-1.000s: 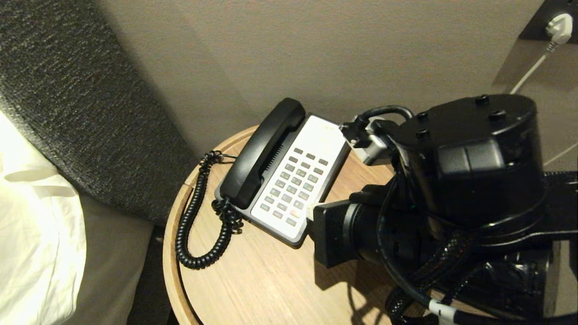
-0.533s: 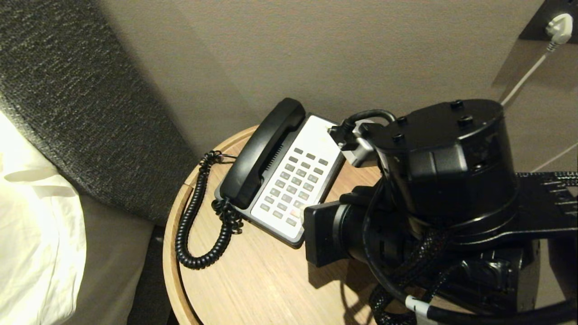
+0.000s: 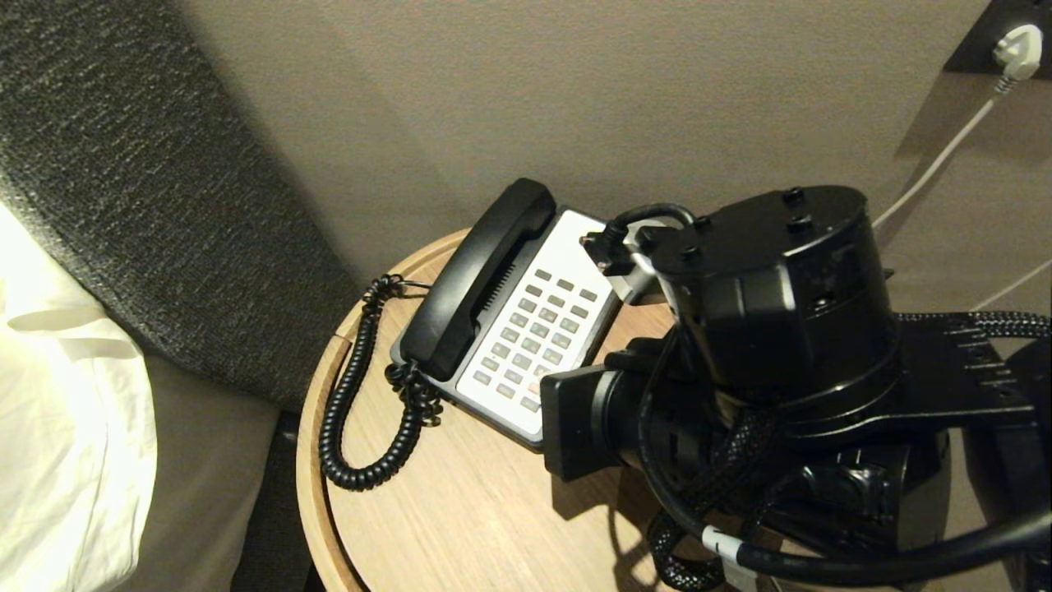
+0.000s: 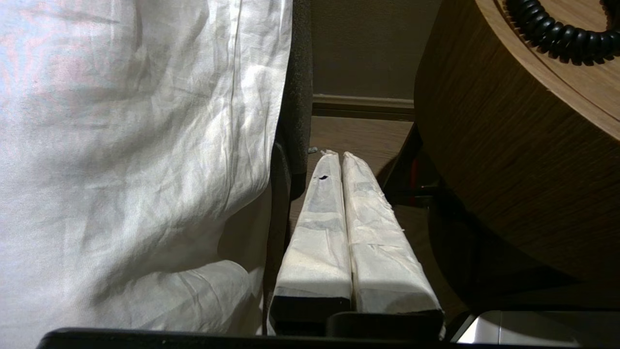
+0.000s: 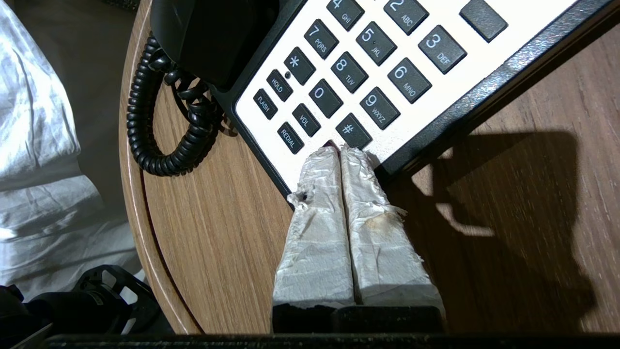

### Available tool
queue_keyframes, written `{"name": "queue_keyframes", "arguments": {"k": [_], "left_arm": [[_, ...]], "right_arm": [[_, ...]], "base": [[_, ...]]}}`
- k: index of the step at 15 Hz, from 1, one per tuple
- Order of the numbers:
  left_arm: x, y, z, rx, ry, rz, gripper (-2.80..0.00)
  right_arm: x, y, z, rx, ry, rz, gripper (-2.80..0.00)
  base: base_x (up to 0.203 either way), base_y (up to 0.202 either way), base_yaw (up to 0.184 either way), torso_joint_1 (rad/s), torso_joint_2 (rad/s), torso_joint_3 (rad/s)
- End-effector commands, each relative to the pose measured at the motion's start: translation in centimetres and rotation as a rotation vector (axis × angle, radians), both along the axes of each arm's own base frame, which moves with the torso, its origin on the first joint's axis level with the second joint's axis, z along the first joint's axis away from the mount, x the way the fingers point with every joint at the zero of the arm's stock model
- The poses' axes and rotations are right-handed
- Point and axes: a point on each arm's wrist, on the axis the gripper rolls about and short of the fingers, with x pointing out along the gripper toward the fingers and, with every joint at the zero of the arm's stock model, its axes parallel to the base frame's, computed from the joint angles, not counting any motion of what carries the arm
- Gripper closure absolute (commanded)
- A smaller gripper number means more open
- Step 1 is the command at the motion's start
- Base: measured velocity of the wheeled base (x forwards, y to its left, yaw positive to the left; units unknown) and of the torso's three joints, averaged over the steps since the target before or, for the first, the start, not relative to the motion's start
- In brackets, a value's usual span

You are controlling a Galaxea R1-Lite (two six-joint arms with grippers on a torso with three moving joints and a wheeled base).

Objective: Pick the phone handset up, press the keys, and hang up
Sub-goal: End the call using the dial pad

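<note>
Hovering over the keypad's near corner: right gripper (image 5: 340,151), tape-wrapped fingers pressed together, nothing held, tips at the pale keypad face of the black-and-white plastic phone base (image 3: 538,329), just beside the # key (image 5: 353,131); contact or not, hard to say from the wrist view. Left gripper (image 4: 335,156) parked low beside the white bedsheet (image 4: 126,160), fingers closed and empty. Round wood-grain bedside table (image 3: 460,510) carries the base. Glossy black curved plastic phone handset (image 3: 477,275) sits in its cradle on the base's far-left side, beyond the keys from the right gripper, long axis parallel to the base's long edge. Black coiled cord (image 3: 349,411) loops off its near end. Right arm is much nearer.
</note>
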Motion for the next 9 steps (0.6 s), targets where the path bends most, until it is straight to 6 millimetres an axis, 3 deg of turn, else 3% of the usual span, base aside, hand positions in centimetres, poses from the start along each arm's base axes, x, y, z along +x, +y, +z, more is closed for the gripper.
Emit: {"name": "queue_keyframes", "arguments": {"k": [1, 9], "left_arm": [[0.2, 0.0, -0.67, 0.001, 0.025, 0.0, 0.0], [0.2, 0.0, -0.67, 0.001, 0.025, 0.0, 0.0]], "right_arm": [[0.11, 0.22, -0.28, -0.007, 0.003, -0.002, 0.0], [0.31, 0.65, -0.49, -0.008, 0.011, 0.004, 0.0]], "base": [[0.0, 0.0, 0.0, 0.0, 0.0, 0.0], [0.0, 0.0, 0.0, 0.0, 0.0, 0.0]]}}
